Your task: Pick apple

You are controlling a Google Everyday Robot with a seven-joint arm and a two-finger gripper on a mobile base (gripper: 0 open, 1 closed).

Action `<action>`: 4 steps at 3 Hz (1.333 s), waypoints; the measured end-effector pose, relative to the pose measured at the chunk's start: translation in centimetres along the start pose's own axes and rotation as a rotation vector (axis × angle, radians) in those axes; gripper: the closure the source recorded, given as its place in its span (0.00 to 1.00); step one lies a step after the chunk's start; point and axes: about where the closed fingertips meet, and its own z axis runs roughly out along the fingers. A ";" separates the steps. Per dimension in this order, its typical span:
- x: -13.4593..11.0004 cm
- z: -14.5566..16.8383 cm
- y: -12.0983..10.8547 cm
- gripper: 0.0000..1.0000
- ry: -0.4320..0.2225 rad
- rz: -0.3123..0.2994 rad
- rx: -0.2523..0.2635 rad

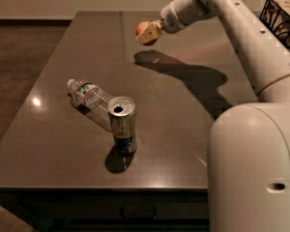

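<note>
my gripper (147, 33) clamped on small round red-orange apple (141, 28), held above far end of dark grey tabletop (183, 129), shadow underneath
</note>
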 end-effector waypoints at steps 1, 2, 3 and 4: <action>-0.1 -3.5 0.1 1.00 0.001 -0.024 -0.003; 0.1 -6.5 0.2 1.00 -0.002 -0.056 -0.008; 0.1 -11.0 1.0 1.00 -0.009 -0.132 -0.014; 0.1 -11.0 1.0 1.00 -0.009 -0.133 -0.014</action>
